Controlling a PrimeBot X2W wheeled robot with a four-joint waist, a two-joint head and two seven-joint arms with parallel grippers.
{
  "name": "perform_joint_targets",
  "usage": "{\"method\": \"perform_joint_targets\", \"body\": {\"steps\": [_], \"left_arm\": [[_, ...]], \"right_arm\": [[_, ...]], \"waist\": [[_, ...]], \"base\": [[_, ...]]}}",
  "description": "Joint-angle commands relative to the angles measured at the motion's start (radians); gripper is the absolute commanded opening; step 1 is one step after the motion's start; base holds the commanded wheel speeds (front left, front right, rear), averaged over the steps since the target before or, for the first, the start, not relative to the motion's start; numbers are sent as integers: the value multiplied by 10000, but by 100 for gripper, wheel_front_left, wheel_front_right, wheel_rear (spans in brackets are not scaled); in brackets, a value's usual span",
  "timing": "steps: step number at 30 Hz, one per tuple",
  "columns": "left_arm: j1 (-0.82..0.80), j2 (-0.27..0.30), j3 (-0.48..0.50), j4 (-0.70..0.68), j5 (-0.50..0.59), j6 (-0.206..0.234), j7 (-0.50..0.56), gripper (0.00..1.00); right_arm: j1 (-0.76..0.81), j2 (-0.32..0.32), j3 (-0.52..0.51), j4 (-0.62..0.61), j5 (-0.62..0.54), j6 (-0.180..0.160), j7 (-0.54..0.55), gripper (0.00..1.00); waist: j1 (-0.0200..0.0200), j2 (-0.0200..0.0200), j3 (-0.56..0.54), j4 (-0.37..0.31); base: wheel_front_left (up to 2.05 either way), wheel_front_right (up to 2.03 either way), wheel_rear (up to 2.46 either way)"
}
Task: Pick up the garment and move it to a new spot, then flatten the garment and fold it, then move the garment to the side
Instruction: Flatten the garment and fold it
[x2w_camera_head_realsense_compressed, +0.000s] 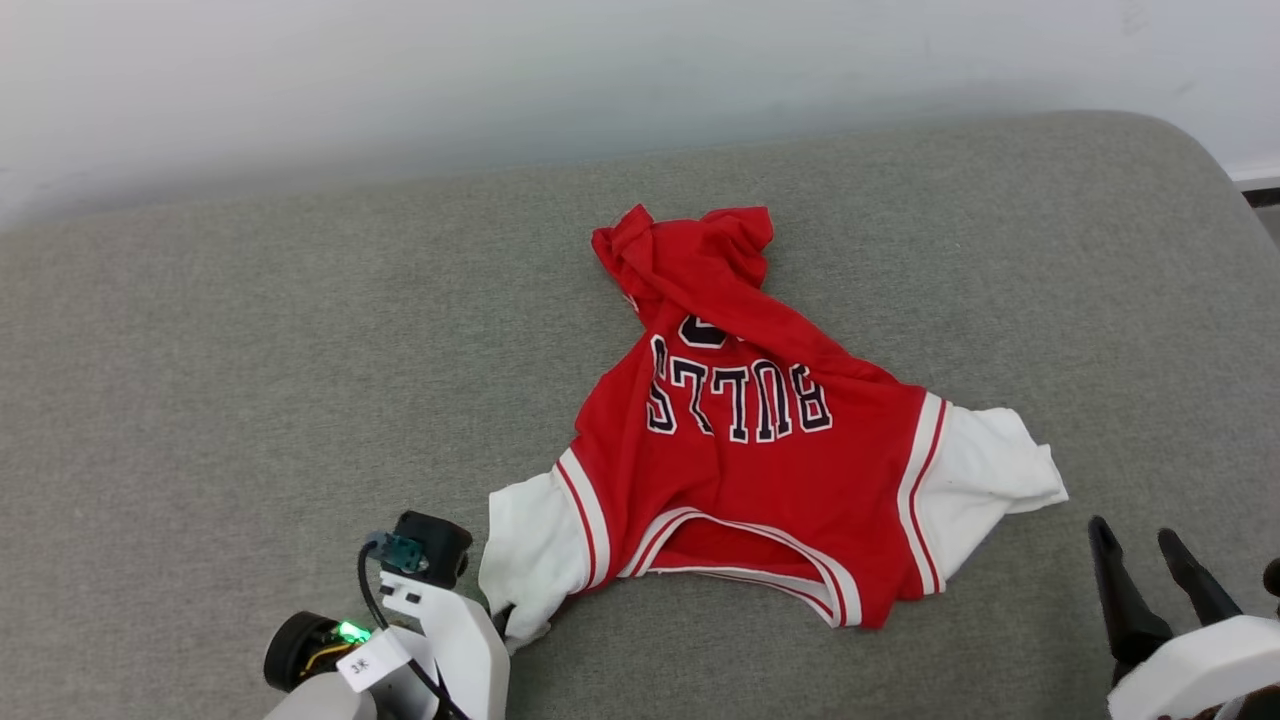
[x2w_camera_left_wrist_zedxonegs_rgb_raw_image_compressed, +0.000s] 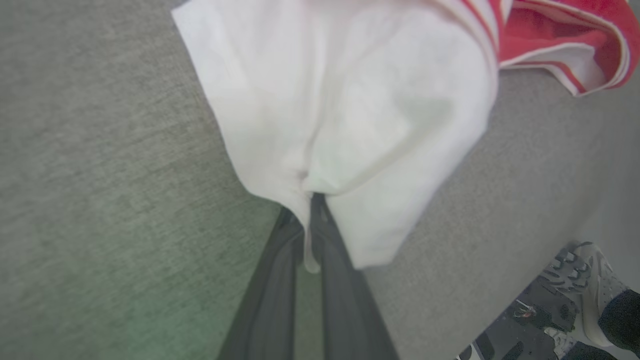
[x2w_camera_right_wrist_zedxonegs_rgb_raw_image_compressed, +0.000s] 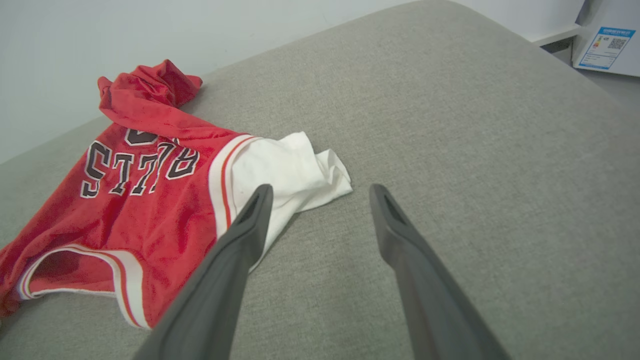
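Observation:
The garment (x2w_camera_head_realsense_compressed: 745, 440), a red jersey with white sleeves, striped trim and "BULLS" lettering, lies crumpled on a grey cushion (x2w_camera_head_realsense_compressed: 250, 360), its hem end bunched toward the wall. My left gripper (x2w_camera_head_realsense_compressed: 508, 622) is shut on the tip of the near white sleeve (x2w_camera_left_wrist_zedxonegs_rgb_raw_image_compressed: 350, 110); cloth is pinched between its dark fingers (x2w_camera_left_wrist_zedxonegs_rgb_raw_image_compressed: 340, 280). My right gripper (x2w_camera_head_realsense_compressed: 1137, 537) stands open at the lower right, a little clear of the other white sleeve (x2w_camera_right_wrist_zedxonegs_rgb_raw_image_compressed: 285, 172), with nothing between its fingers (x2w_camera_right_wrist_zedxonegs_rgb_raw_image_compressed: 400, 240).
A pale wall (x2w_camera_head_realsense_compressed: 500, 70) runs behind the cushion. The cushion's right edge curves away near a box with a label (x2w_camera_right_wrist_zedxonegs_rgb_raw_image_compressed: 605, 45). A person's shoe (x2w_camera_left_wrist_zedxonegs_rgb_raw_image_compressed: 585, 280) stands on the floor past the near edge.

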Motion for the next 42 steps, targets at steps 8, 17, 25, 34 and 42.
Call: {"method": "perform_joint_targets", "body": {"steps": [8, 17, 25, 34, 42], "left_arm": [[92, -20, 772, -757, 674, 691, -2235, 0], [-227, 57, 1029, -1850, 1026, 993, -2918, 0], [-599, -198, 875, -1961, 1118, 865, -3096, 0], [-376, -289, 943, -1699, 1033, 863, -3516, 0], [-517, -59, 1679, -2108, 855, 1254, -4037, 0]], "right_arm": [[-457, -911, -1005, 1420, 451, -7, 2638, 100], [-2265, -1861, -223, 2630, 776, -7, 4653, 100], [-3381, -2166, 674, 4264, 839, -6, 6020, 100], [-3154, -2053, 445, 4379, 886, -6, 6280, 0], [-2760, -1985, 32, 1414, 334, -6, 4773, 0]], "waist": [[-1, -1, -141, 621], [-1, -1, 501, 1212], [-1, -1, 1044, 1697], [-1, -1, 613, 1840], [-1, -1, -633, 1534]], "base": [[0, 0, 0], [0, 0, 0], [0, 0, 0], [0, 0, 0], [0, 0, 0]]}}
